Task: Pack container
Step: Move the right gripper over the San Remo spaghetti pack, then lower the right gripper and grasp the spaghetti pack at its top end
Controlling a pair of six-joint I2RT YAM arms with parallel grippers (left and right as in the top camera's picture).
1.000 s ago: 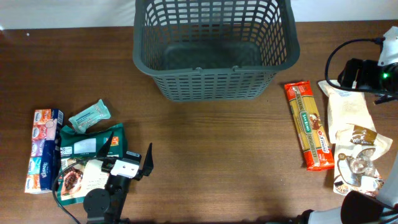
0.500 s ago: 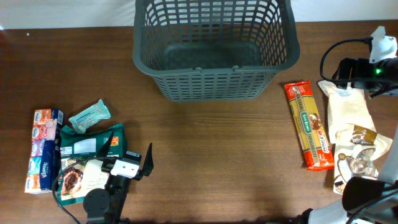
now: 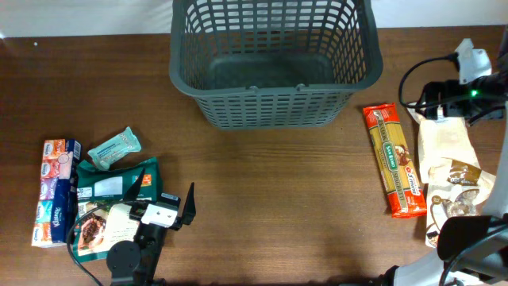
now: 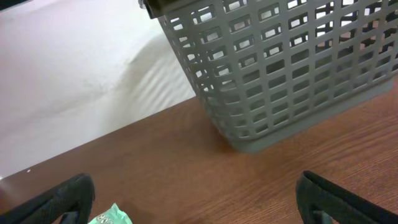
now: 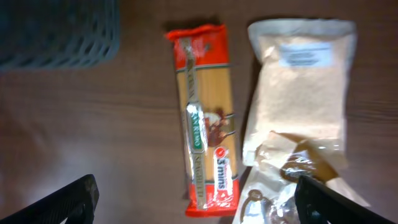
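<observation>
Jaws wide and empty on both arms. We've nudged the right arm (image 3: 454,89) left toward the spaghetti pack (image 3: 392,160); container (image 3: 274,110) still empty, first pick pending.

A robotics lab bench: brown wooden table (image 3: 278,199), plain white wall (image 3: 79,16) along the top, black robot arm (image 3: 123,258) lower left.

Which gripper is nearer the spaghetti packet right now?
Right. The right gripper hovers just right of the spaghetti packet, by its far end; the left gripper is across the table, near-left.
</observation>
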